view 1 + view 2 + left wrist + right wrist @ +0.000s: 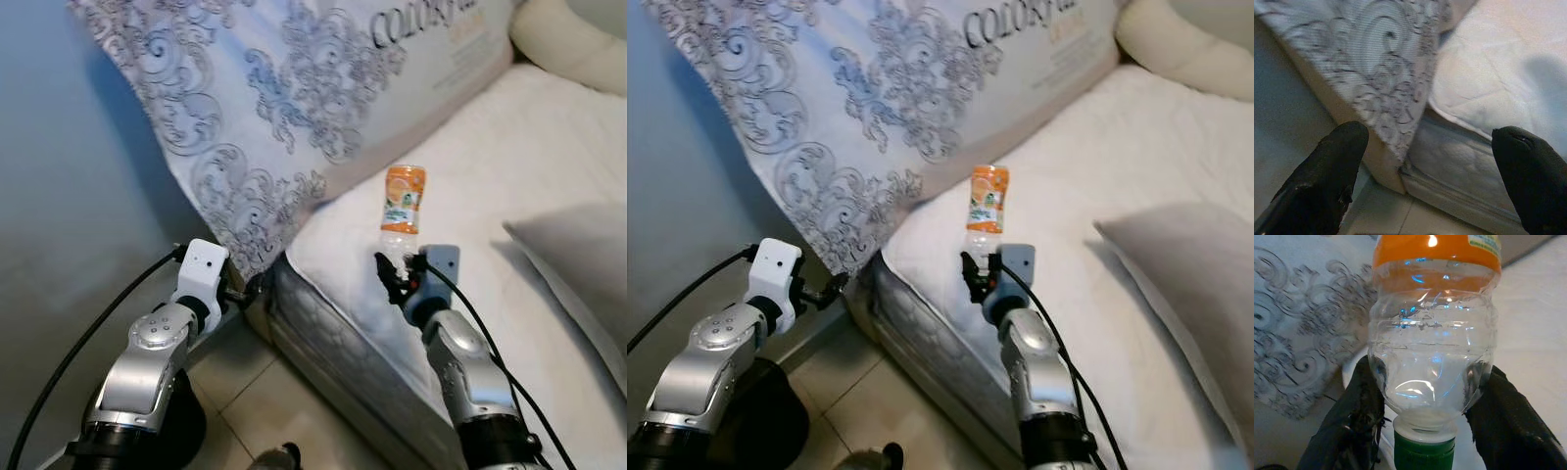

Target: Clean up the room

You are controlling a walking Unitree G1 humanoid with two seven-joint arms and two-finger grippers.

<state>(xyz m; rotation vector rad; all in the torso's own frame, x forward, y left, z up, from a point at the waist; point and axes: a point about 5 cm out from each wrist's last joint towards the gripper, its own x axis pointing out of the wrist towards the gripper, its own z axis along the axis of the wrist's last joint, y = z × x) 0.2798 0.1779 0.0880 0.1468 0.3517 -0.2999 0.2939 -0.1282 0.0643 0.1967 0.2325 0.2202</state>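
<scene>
Plastic bottle [402, 211] with orange label standing inverted, green cap down, above bed [509, 176] edge. Right gripper [400, 269] fingers [1352, 421] clamping bottle's neck end. Left gripper [1430, 171] fingers wide apart, hovering beside bed corner, near patterned pillow [284, 98].

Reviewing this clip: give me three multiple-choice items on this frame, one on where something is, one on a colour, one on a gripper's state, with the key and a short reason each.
1. Where is the plastic bottle?
A. On the floor tiles
B. Held by the right gripper over the mattress
C. Under the grey pillow

2. What colour is the bottle's cap?
A. Green
B. Red
C. White

3. How is the left gripper?
A. Shut on the patterned pillow
B. Shut on a cable
C. Open, holding nothing

Key: 1 B, its fingers press both sides of the bottle, held cap down. 2 A, the right wrist view shows a green cap. 3 C, the fingers stand wide apart.
</scene>
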